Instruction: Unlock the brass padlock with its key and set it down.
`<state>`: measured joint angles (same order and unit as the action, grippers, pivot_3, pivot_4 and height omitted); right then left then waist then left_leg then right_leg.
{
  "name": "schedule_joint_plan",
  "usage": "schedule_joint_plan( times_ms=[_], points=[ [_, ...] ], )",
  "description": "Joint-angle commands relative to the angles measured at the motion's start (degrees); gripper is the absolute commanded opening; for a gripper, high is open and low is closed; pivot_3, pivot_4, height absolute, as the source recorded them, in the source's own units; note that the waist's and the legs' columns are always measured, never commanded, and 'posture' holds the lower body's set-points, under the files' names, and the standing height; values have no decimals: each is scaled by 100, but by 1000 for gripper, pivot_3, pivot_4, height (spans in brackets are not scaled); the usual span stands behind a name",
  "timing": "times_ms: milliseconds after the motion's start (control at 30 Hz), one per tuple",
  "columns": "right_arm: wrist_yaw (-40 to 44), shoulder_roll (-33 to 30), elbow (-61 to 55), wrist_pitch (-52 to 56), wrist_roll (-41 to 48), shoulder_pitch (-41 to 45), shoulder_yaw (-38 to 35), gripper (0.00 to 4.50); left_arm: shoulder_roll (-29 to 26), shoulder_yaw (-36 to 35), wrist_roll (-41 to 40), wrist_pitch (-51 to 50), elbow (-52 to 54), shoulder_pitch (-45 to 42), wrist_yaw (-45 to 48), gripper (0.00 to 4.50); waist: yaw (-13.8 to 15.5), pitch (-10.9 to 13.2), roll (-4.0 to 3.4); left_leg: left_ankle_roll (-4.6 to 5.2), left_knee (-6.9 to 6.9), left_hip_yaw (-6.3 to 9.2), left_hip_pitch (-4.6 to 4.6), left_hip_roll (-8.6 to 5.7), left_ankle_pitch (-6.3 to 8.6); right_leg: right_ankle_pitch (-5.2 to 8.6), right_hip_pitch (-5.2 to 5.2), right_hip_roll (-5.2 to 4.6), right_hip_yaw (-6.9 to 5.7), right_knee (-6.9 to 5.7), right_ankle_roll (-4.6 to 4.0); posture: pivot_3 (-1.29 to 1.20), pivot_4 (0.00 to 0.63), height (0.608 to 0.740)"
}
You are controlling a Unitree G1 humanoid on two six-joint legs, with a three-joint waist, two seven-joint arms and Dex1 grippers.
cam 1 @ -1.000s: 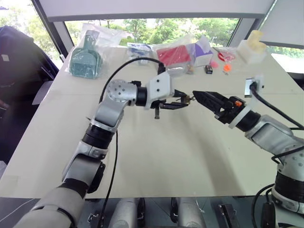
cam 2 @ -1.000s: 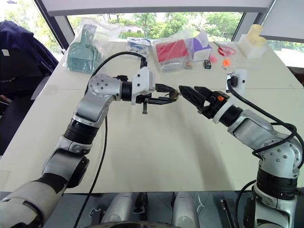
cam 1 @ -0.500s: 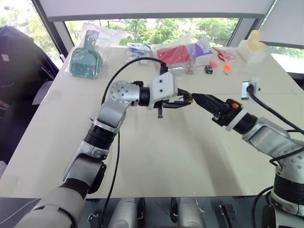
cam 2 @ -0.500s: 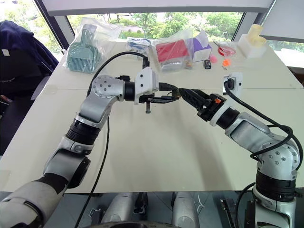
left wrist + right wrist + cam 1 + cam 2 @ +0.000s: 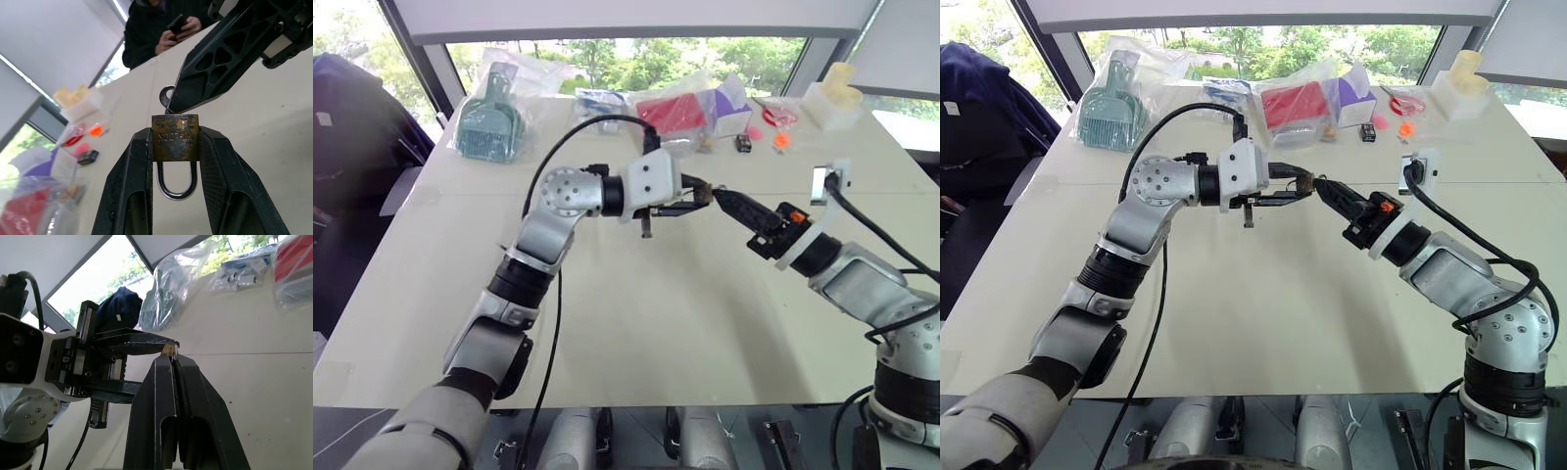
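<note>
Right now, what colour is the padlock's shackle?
Silvery metal, below the brass padlock body between the left gripper's jaws; clearest in the left wrist view.

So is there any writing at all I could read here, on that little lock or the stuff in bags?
"VIFLOCK", roughly: stamped upside down on the brass padlock, letters partly unclear.
Bagged items at the table's far edge: any print too small to read.
Small black box: nothing legible.

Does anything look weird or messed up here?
Not really. The padlock is upside down in the left claw, shackle toward the wrist. That just turns its keyhole to the right claw, shut on the key. Nothing looks spilled or broken.
</note>
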<state>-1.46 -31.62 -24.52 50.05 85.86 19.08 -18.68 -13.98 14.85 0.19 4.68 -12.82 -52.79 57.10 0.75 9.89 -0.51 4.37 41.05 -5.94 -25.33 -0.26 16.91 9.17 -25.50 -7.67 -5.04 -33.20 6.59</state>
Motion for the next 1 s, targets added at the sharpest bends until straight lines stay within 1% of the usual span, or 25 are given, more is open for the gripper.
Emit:
schedule_joint_plan(
  times_ms=[33, 200, 467, 600, 700, 867, 1000],
  points=[
    [-416, 196, -15, -187, 135, 66, 112, 23, -59, 46, 195, 877, 194, -167, -225, 714, -3, 0, 0, 0, 0, -1, 0, 0, 0, 0, 0, 0, 0, 0, 0, 0, 150, 735],
    [-899, 538, 1, -382, 217, 99, 338, 23, -147, 80, 635, 1797, -134, -268, -683, 714, 8, -1, -1, -1, 0, -2, 1, 0, 0, 0, 1, -1, 0, 0, 0, 0, 150, 735],
    [-1361, 964, 94, -739, 272, 155, 455, 23, -221, 161, 1250, 2967, -521, -380, -1431, 714, 0, -1, -1, -2, -2, -3, 1, 0, -1, -1, 0, 0, 0, -1, 2, 0, 150, 735],
    [-1713, 1203, 184, -961, 381, 219, 437, 23, -269, 179, 1695, 3543, -681, -435, -1985, 714, -3, -1, -2, -2, -2, -4, 2, 0, -1, -2, 0, 0, 0, -2, 2, 0, 150, 735],
    [-2072, 1356, 314, -1093, 589, 265, 425, 23, -345, 257, 2204, 4010, -749, -446, -2462, 714, -7, -1, -2, -2, -4, -4, 2, 1, -1, -2, 0, 0, -1, -3, 3, 0, 150, 735],
    [-2501, 1543, 415, -1292, 1123, 335, 381, 23, -484, 285, 2841, 4523, -882, -525, -3220, 714, -3, -1, -2, -2, -4, -6, 2, 1, -1, -2, 0, 0, -1, -3, 3, 0, 150, 735],
    [-2661, 1494, 458, -1335, 1246, 396, 431, 23, -495, 322, 2979, 4573, -1023, -581, -3483, 714, -5, -1, -3, -2, -4, -7, 2, 1, -1, -2, 0, 0, -1, -5, 3, 0, 150, 735]
  ],
)
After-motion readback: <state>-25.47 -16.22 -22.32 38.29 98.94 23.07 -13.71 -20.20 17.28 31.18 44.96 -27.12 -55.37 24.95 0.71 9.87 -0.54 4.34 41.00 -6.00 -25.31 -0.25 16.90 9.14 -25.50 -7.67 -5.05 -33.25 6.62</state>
